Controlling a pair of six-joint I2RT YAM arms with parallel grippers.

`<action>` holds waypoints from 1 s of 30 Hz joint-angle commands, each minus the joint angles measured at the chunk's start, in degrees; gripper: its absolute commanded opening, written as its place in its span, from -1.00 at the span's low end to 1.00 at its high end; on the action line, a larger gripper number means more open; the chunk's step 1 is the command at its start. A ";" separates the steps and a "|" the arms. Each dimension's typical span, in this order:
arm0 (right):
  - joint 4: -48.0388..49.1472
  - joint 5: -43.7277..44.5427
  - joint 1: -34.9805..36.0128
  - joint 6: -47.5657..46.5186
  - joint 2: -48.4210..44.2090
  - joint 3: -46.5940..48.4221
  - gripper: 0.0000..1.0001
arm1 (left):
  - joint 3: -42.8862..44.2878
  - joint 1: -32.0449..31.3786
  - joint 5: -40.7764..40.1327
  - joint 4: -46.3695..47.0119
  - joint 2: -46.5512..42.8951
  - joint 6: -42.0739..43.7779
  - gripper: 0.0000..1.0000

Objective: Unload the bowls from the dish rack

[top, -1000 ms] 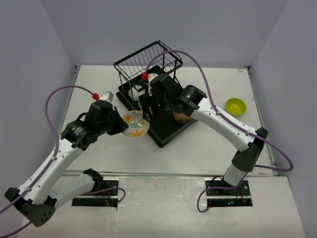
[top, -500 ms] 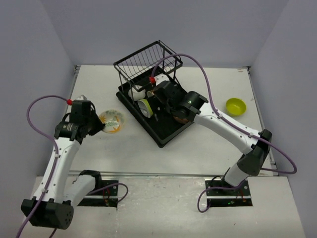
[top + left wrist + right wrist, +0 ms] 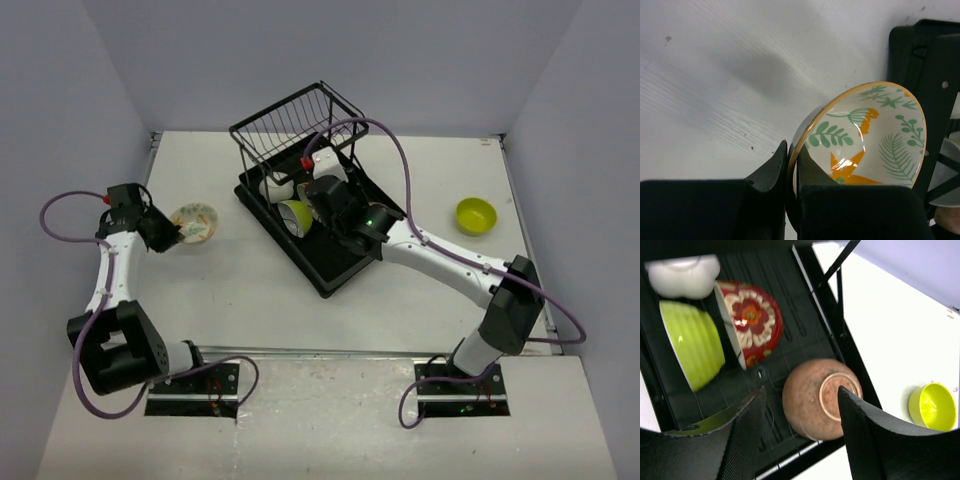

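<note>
Pinching the leaf-patterned bowl (image 3: 865, 137) are the left fingers (image 3: 771, 167).

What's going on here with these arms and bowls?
Bowls are being unloaded from a black dish rack. The left gripper pinches a leaf-patterned bowl by its rim, over the table left of the rack. The right gripper hangs open above an upturned brown bowl in the rack, beside a red bowl and a lime-green bowl. A second lime-green bowl sits on the table.

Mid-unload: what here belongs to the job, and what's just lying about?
Job: dish rack; racked lime-green bowl, red floral bowl, tan-brown bowl, white bowl; leaf-patterned bowl in left hand; unloaded lime-green bowl.
Lying about: nothing.
</note>
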 commanded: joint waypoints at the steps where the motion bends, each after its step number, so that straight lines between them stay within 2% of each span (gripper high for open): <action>1: 8.35 4.92 0.20 -0.37 0.21 0.43 0.18 | 1.11 2.52 3.64 9.41 2.54 0.51 -1.00; 10: 17.84 4.92 3.28 -3.43 5.66 -2.30 0.14 | 1.37 12.89 9.43 17.06 15.63 -0.11 -1.00; 16: 15.66 4.04 3.63 -0.02 10.31 0.86 0.15 | 7.00 13.33 7.16 16.72 23.02 1.56 -1.00; 22: 18.55 3.78 3.63 0.17 14.37 2.71 0.15 | 10.52 13.33 0.57 15.66 23.82 2.71 -1.00; 30: 24.96 8.25 3.54 -0.89 15.86 0.34 0.12 | 11.23 13.33 -0.93 16.89 26.63 3.41 -1.00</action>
